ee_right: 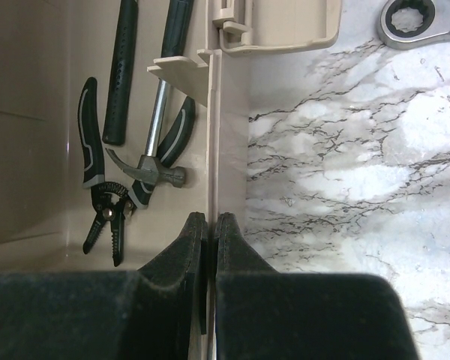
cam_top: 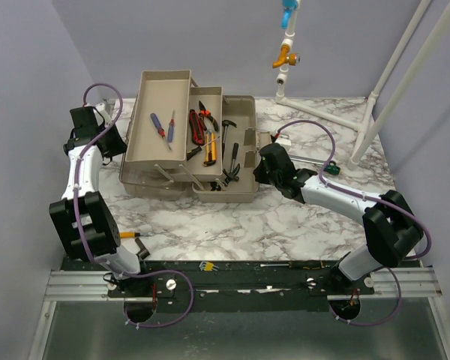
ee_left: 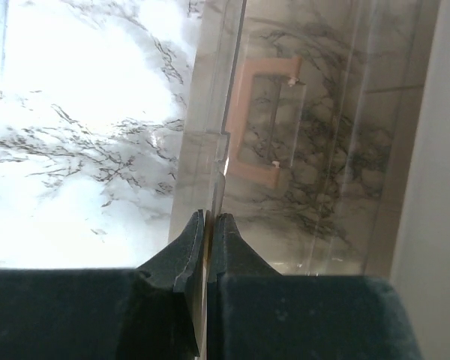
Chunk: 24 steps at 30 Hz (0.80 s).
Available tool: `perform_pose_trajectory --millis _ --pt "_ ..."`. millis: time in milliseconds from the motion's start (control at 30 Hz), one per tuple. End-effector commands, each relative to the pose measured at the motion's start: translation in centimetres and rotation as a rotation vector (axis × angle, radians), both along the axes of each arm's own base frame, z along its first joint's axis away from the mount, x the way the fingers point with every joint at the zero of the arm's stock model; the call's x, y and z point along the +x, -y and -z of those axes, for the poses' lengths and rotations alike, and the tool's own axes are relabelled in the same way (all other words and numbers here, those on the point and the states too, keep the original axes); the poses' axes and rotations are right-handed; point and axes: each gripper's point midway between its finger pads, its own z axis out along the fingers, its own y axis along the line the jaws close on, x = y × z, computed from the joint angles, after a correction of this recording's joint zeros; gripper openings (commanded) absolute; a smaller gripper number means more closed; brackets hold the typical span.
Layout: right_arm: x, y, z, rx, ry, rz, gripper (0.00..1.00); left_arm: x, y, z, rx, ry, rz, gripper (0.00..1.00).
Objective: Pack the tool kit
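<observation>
Top external view: the open tool kit (cam_top: 226, 196) sits at the middle of the worktop's (cam_top: 232, 225) far edge, its long axis running from near to far, with 2 beige trays (cam_top: 165, 75) fanned out toward the left edge and screwdrivers (cam_top: 159, 125) lying in the outer one. The box lies squarely between the 2 arms. At its left end, the left claw (ee_left: 210, 217) is closed on the thin edge of the translucent lid (ee_left: 322, 150), whose pink handle (ee_left: 244, 120) shows just beyond the fingertips in the left wrist view. At the right end, the right claw (ee_right: 210, 219) is pinched shut on the beige side wall of the base, with a hammer (ee_right: 146, 169) and pliers (ee_right: 97, 187) resting inside, just left of that wall. Each claw grips along the box's long side, so the fold has to travel crosswise, from left to right; the left arm, holding the lid, looks best placed to swing it over, while the right appears set to brace the base. Several pieces lie outside the box, among them a yellow-handled tool (cam_top: 131, 235) near the worktop's near-left corner, close to the left arm, and a wrench (ee_right: 412, 22) on the marble just right of the base, near the right claw. Packing therefore looks unfinished.
</observation>
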Motion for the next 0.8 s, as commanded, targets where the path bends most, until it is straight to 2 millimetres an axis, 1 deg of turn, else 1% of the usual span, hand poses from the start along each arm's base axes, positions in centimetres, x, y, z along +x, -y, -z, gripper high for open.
perform_pose_trajectory --millis 0,167,333,467,500,600,700,733,767 --pt "-1.4 -2.0 2.4 0.032 -0.079 -0.093 0.01 0.9 -0.7 -7.1 0.146 0.167 -0.083 0.0" --pt "-1.4 -2.3 2.4 0.045 -0.094 -0.096 0.01 0.6 0.1 -10.3 0.255 0.233 -0.097 0.0" --pt "-1.4 -2.5 2.0 0.053 -0.093 -0.096 0.01 0.1 2.0 -13.4 0.325 0.301 -0.077 0.0" --pt "-1.3 -2.5 2.2 0.052 -0.104 -0.087 0.01 -0.7 3.7 -15.4 0.438 0.337 -0.078 0.0" --pt "-1.3 -2.5 2.3 0.052 -0.109 -0.082 0.01 -0.8 4.7 -15.7 0.46 0.349 -0.065 0.0" --pt "-1.2 -2.3 2.5 0.055 -0.115 -0.057 0.01 -1.5 5.6 -16.9 0.541 0.371 -0.084 0.0" --pt "-1.2 -2.2 2.3 0.055 -0.112 -0.047 0.04 -2.1 6.8 -18.1 0.599 0.39 -0.09 0.0" --pt "-1.1 -2.1 2.2 0.053 -0.107 -0.041 0.06 -2.2 7.4 -18.5 0.635 0.398 -0.072 0.0" --pt "-1.1 -2.0 2.1 0.054 -0.102 -0.036 0.07 -2.4 7.6 -18.9 0.679 0.401 -0.076 0.0"
